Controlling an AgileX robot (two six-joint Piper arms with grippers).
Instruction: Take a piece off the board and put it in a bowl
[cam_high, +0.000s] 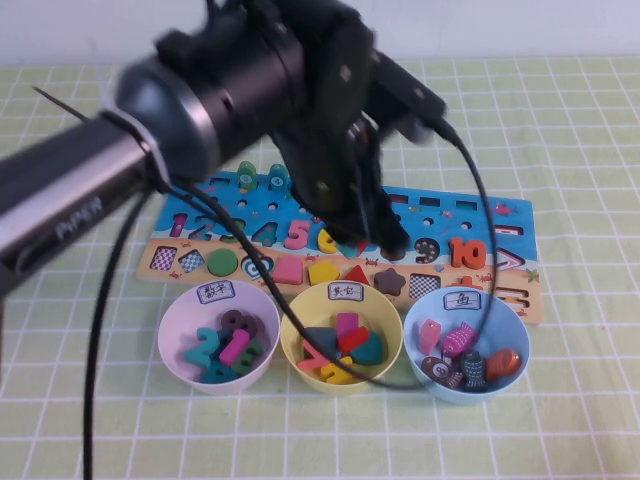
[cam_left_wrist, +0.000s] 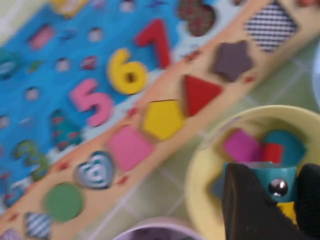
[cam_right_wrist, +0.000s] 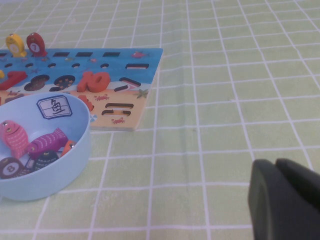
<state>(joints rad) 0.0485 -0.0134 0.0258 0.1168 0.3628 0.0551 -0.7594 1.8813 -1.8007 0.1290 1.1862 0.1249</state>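
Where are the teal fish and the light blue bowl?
teal fish (cam_left_wrist: 277, 175): left wrist view, its body, clamped in the left gripper (cam_left_wrist: 277, 200) over the yellow bowl (cam_left_wrist: 197, 160).
light blue bowl (cam_right_wrist: 65, 165): right wrist view, outer wall; right gripper (cam_right_wrist: 276, 172) beside it.
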